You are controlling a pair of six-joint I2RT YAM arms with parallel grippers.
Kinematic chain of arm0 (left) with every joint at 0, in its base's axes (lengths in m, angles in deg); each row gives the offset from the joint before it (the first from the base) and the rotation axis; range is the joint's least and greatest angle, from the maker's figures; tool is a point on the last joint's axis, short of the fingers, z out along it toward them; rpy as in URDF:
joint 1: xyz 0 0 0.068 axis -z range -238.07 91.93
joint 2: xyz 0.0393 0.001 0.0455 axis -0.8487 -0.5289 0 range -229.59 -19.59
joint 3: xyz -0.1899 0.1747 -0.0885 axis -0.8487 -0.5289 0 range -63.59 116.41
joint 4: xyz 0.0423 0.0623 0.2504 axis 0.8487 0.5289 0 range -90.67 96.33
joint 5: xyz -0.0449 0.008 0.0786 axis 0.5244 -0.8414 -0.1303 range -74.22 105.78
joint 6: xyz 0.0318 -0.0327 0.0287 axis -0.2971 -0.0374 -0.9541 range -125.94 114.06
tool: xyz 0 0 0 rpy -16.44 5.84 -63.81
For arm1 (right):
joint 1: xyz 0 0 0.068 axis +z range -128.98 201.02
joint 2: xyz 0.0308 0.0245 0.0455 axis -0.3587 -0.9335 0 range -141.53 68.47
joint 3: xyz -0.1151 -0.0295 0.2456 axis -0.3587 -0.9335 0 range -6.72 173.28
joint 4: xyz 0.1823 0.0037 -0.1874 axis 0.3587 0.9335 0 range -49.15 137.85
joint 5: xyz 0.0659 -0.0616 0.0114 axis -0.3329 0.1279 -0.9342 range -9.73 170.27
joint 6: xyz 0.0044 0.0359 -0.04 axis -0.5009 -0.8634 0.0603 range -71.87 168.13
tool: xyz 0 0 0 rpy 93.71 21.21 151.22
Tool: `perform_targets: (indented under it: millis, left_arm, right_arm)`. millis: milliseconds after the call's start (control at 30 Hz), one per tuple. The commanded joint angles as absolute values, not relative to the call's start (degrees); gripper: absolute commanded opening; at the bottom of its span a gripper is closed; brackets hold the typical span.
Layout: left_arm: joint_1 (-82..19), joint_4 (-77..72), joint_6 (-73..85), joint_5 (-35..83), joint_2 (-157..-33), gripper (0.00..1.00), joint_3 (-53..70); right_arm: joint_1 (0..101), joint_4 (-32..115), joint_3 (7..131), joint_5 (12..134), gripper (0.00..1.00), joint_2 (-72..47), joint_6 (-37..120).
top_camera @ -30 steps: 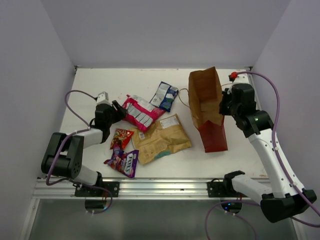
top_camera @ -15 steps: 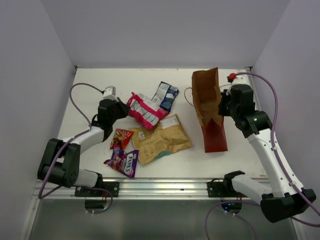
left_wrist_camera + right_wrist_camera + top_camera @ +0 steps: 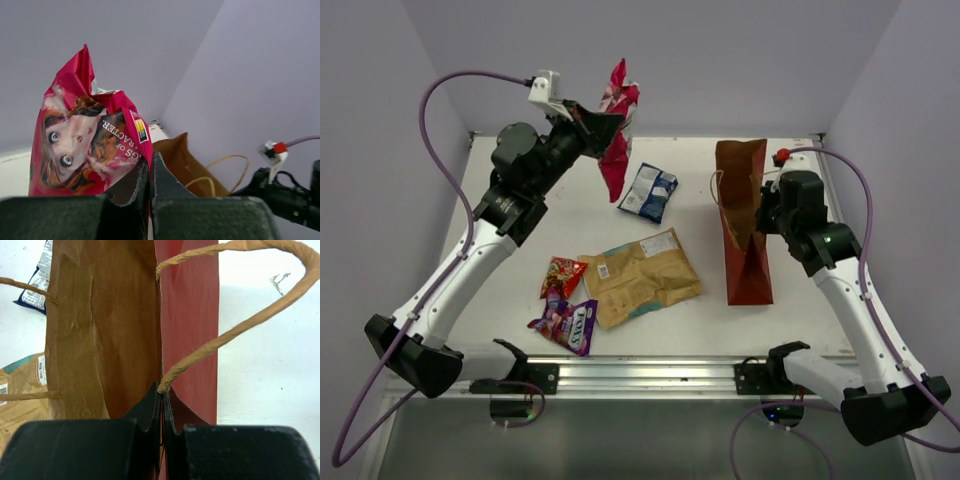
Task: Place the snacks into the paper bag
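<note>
High above desk, left hand clamped on edge of pink-and-white packet, packet hanging from it. Right hand pinched on paper bag rim, mouth nearly flat. Risk: packet snags rim, slips from thin grip.

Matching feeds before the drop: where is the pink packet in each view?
Top external: pink packet at upper centre, hanging from the left end effector.
Left wrist: left of centre, pinched at its lower edge.
Right wrist: not in it.
Shared landmark: the paper bag.
</note>
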State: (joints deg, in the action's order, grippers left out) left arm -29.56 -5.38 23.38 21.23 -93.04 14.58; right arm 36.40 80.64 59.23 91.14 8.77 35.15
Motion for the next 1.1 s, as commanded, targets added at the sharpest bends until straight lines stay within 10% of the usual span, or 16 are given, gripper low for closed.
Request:
perform_targets:
  millis: [0, 400, 867, 1067]
  left_arm:
    - [-25.21, -2.25, 23.59, 25.26, -95.69, 0.0, 23.47]
    - [-8.15, 2.41, 24.12, 26.68, -115.64, 0.0, 55.39]
    - [-1.12, -3.04, 18.41, 16.05, -110.47, 0.0, 49.79]
    - [-1.2, 5.74, 15.42, 14.02, -114.77, 0.0, 65.07]
  right_arm:
    - [36.4, 79.26, 58.49, 90.38, 0.0, 9.41, 35.47]
    - [36.4, 82.51, 61.83, 93.1, 0.0, 11.7, 35.91]
    - [36.4, 82.34, 61.04, 92.93, 0.0, 11.96, 36.08]
    - [36.4, 82.25, 60.86, 92.75, 0.0, 10.99, 36.17]
